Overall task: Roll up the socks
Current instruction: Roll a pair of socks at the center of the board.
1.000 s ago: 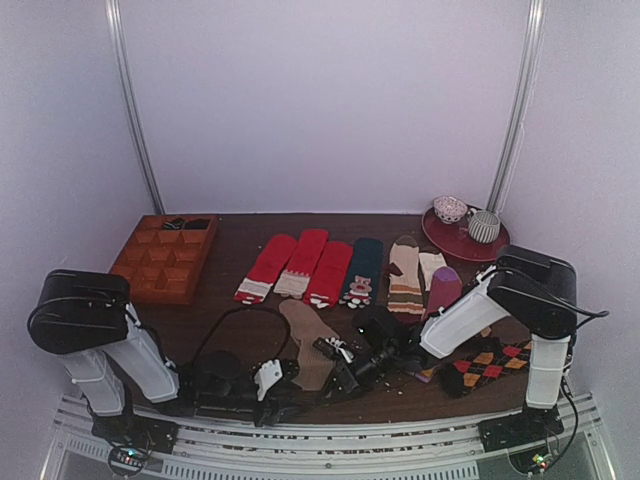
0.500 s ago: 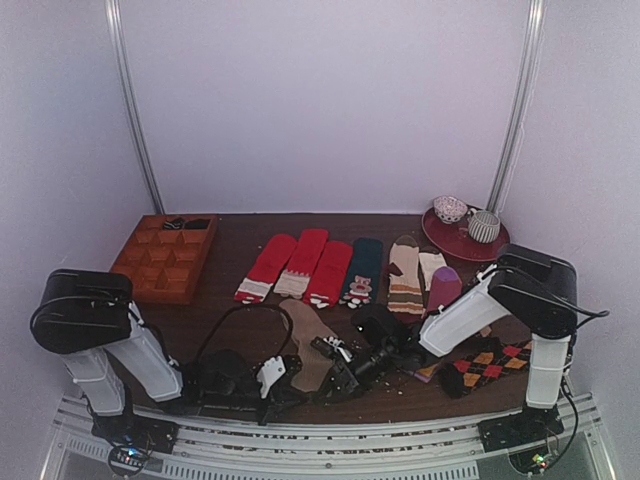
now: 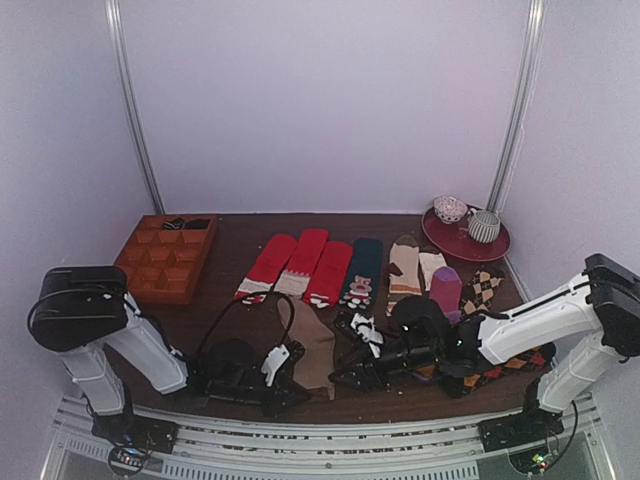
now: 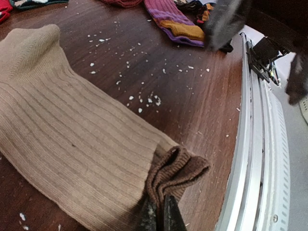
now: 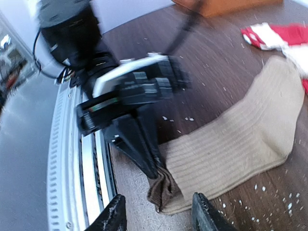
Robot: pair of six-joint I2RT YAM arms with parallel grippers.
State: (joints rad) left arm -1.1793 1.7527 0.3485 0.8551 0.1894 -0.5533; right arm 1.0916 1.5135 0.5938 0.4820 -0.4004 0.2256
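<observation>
The tan-brown socks (image 3: 312, 338) lie flat near the table's front edge, darker brown cuff toward the rail. In the left wrist view the ribbed socks (image 4: 72, 139) fill the left half, and my left gripper (image 4: 161, 216) is shut on the bunched cuff (image 4: 180, 166). In the top view the left gripper (image 3: 298, 392) sits at the socks' near end. My right gripper (image 5: 159, 219) is open, its fingers on either side of and just short of the cuff (image 5: 166, 190), facing the left gripper (image 5: 139, 144). In the top view the right gripper (image 3: 342, 377) is right of the socks.
Red socks (image 3: 300, 262), a dark green sock (image 3: 362, 268), striped beige socks (image 3: 405, 275), a purple sock (image 3: 443, 288) and argyle socks (image 3: 485, 287) lie behind. A wooden compartment tray (image 3: 165, 258) is far left, a red plate (image 3: 450, 242) with cups far right. The metal rail (image 4: 255, 159) runs close by.
My right arm has dropped low and stretched out, its gripper now a little further right beside the socks. My left gripper has edged right, onto the socks' cuff.
</observation>
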